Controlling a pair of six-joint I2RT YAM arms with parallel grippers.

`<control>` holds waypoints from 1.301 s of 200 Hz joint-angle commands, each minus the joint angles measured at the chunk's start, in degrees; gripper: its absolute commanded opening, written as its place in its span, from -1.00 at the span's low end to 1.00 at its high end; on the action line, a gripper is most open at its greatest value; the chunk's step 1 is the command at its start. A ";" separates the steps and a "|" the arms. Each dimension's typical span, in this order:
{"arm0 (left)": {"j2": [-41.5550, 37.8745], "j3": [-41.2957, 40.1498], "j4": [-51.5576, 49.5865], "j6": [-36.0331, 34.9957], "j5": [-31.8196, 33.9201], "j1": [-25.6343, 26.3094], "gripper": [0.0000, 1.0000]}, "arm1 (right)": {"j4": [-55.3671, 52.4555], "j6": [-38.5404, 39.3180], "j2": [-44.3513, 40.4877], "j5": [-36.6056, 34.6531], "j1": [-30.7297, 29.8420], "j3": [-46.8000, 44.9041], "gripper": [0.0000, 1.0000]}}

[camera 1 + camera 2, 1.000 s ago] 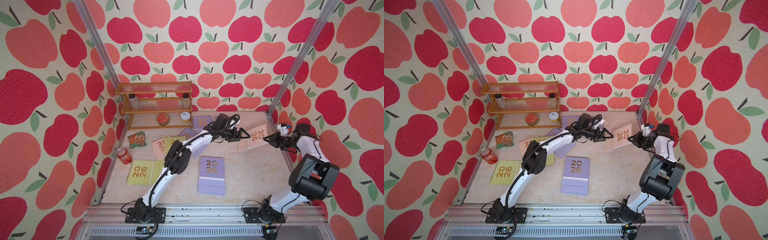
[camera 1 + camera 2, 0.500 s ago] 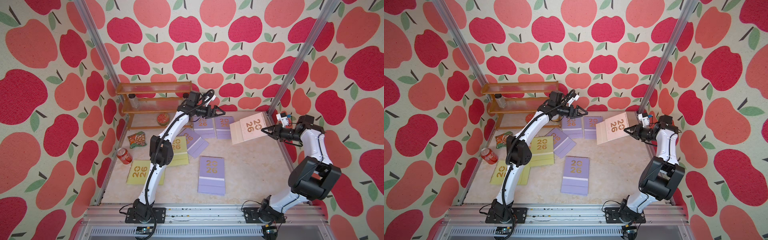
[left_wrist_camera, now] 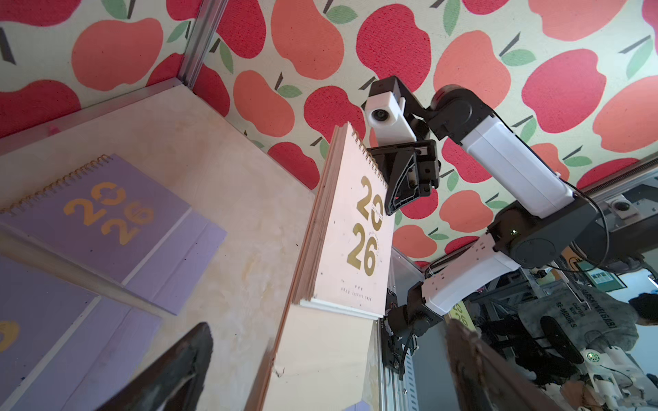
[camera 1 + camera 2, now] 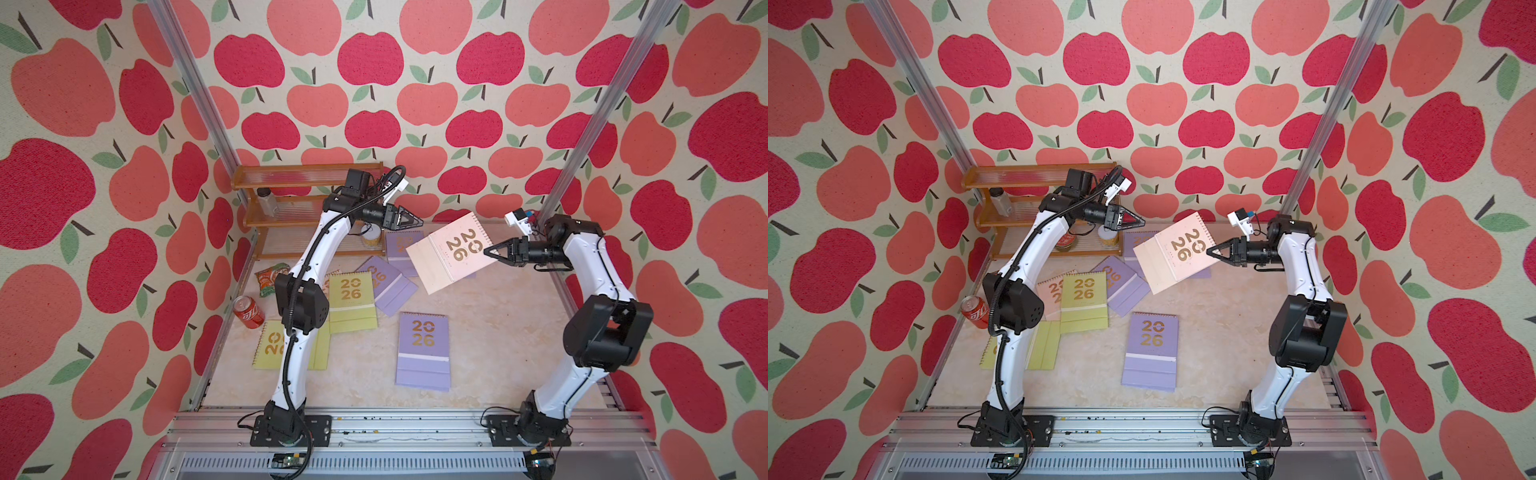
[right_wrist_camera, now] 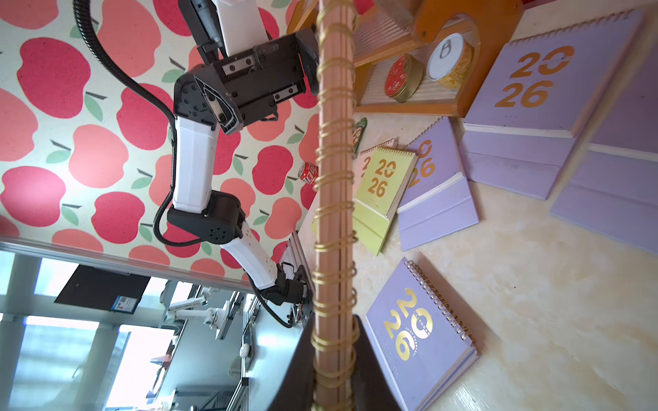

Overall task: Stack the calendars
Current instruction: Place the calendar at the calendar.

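A pale pink calendar hangs tilted in the air over the back of the table. My right gripper is shut on its gold spiral edge. My left gripper is open and raised, left of the pink calendar and apart from it. On the table lie a lilac calendar at the front centre, two yellow-green ones, more lilac ones and a pink one partly covered.
A wooden shelf with a jar and tins stands at the back left. A red can and a snack packet lie by the left wall. Metal posts rise at the back corners.
My right gripper has lifted the pink calendar off the table into the air. My left gripper has drawn back from that calendar toward the shelf and stays open.
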State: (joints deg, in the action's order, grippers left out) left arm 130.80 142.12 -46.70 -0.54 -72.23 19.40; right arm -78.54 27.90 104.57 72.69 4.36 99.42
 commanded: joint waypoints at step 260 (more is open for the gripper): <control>-2.90 -6.93 -30.30 -32.84 -6.64 1.58 -1.00 | -25.30 22.18 13.13 1.54 -15.00 16.07 -0.95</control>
State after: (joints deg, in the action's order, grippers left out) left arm 129.21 135.52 -75.31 -30.94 -75.05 21.67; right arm -92.03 50.87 118.45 73.56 -10.87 114.32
